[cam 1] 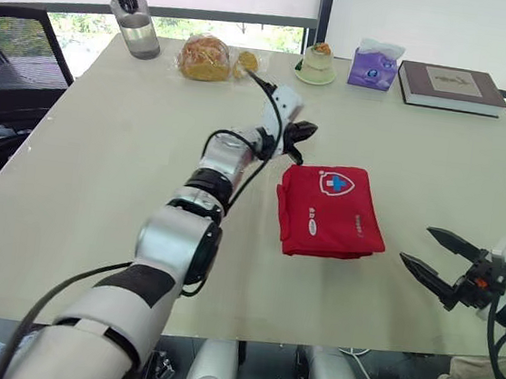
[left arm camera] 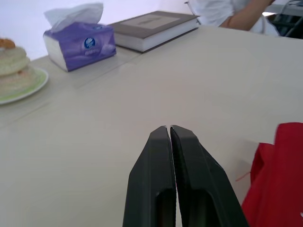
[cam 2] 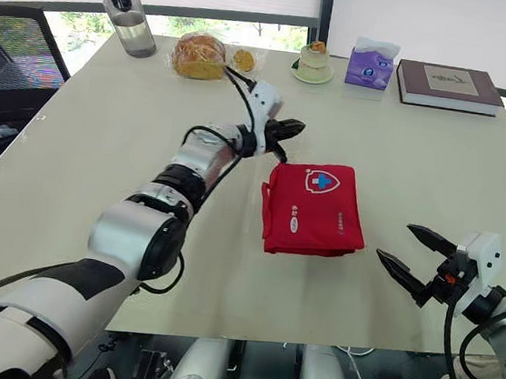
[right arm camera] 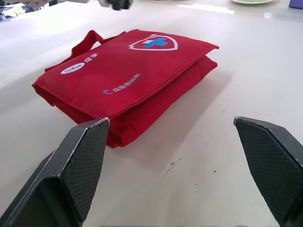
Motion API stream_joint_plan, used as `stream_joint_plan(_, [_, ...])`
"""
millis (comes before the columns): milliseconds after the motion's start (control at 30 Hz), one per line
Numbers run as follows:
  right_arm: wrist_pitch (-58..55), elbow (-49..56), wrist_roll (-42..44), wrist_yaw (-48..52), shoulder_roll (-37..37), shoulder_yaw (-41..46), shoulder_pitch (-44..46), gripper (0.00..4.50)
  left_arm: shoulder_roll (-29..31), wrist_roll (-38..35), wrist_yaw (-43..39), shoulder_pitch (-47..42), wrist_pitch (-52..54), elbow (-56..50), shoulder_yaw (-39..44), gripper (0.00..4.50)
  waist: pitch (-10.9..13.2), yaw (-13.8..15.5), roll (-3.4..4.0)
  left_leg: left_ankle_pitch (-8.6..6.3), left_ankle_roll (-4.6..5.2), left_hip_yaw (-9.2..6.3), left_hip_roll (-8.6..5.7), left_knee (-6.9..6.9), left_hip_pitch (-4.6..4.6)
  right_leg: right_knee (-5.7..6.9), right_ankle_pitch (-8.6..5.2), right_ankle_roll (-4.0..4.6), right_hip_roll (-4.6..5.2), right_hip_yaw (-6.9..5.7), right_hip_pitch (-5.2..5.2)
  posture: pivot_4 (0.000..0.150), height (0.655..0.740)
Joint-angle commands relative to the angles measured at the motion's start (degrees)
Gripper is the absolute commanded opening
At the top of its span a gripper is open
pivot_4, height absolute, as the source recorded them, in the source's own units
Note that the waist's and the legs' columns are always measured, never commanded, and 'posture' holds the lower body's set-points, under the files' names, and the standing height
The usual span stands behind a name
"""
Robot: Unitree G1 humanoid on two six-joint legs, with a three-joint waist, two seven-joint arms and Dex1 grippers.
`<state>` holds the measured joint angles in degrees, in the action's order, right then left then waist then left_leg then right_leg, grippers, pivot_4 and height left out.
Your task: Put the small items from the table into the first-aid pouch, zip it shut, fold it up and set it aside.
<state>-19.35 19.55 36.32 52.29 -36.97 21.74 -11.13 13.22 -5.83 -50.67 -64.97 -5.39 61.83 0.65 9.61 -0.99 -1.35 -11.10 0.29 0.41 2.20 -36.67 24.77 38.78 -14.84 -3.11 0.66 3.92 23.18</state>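
The first-aid pouch (cam 1: pixel 331 211) is seen folded flat on the table (cam 1: pixel 98 181). Just beyond its far left corner the left gripper (left arm camera: pixel 169 127) is held pressed shut and empty. On its near right side, apart from it, the right gripper (cam 1: pixel 416 243) is spread wide, with nothing held. If only the top flap were pinched, the fold could likely be pulled open. A bottle (cam 1: pixel 133 16), tissue box (cam 1: pixel 374 66) and book (cam 1: pixel 449 87) are set well beyond the pouch, and no path is blocked by them.

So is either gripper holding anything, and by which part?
Nothing is held. The left gripper is shut and empty beside the pouch; the right gripper is open, clear of it.
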Motion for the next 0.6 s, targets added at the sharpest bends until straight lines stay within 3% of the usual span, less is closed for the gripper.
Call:
stream_joint_plan(33, [0.63,-1.15,-0.34,-0.40,-0.84,0.13,2.97,4.50,4.86,-3.64,-8.17,3.39,0.66,-12.43,1.41,1.42,0.01,-0.36,0.01,0.00,0.00,0.01,0.01,-0.01,-0.01,0.01,0.00,0.00,0.00,0.01,0.00,0.150,0.7400])
stream_joint_plan(267, [-3.74,-3.90,0.89,-1.06,-1.22,-2.52,10.17,4.50,20.08,-13.61,-21.16,18.11,19.49,-47.36,1.89,4.48,0.03,-1.25,0.05,0.00,0.00,-0.01,0.05,0.00,-0.01,0.06,0.03,0.08,0.02,0.00,0.00,0.150,0.7400])
stream_joint_plan(433, [-9.35,-6.87,-1.17,-3.85,-2.49,-6.49,16.55,4.50,32.21,-22.39,-25.16,27.85,34.87,-68.76,3.22,4.48,0.10,-1.14,0.03,0.00,0.00,-0.02,0.07,-0.03,-0.04,0.07,0.02,0.09,0.04,-0.03,-0.02,0.150,0.7400])
stream_joint_plan(600, [-20.19,-8.03,0.26,-6.88,-3.66,-10.12,21.47,4.50,37.59,-28.27,-22.97,32.92,42.93,-79.96,5.46,4.48,0.15,-0.69,0.00,0.01,0.01,-0.05,0.06,-0.07,-0.01,0.06,-0.01,0.14,0.08,-0.10,-0.02,0.150,0.7400])
